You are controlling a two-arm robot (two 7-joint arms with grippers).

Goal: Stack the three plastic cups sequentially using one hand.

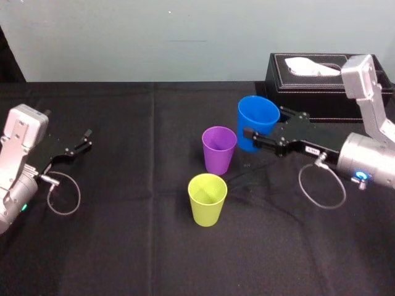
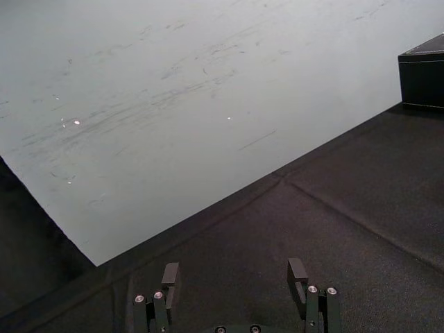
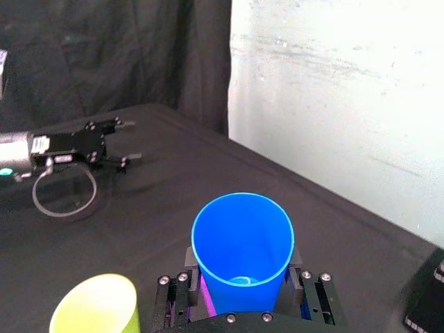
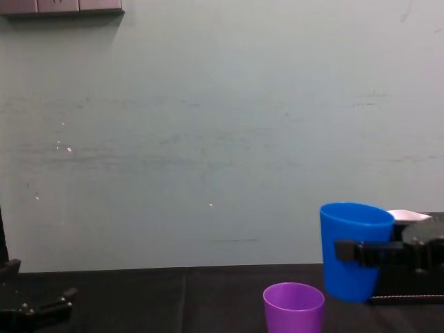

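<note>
While right gripper (image 1: 260, 125) clasps blue cup (image 1: 258, 113), fingers (image 1: 263, 141) level

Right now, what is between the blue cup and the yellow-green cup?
The purple cup stands between the blue cup and yellow-green cup, seen in the head view.

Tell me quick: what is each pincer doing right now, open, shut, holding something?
Left pincer: open, holding nothing, parked on the left.
Right pincer: shut on the blue cup, beside the purple cup.
</note>
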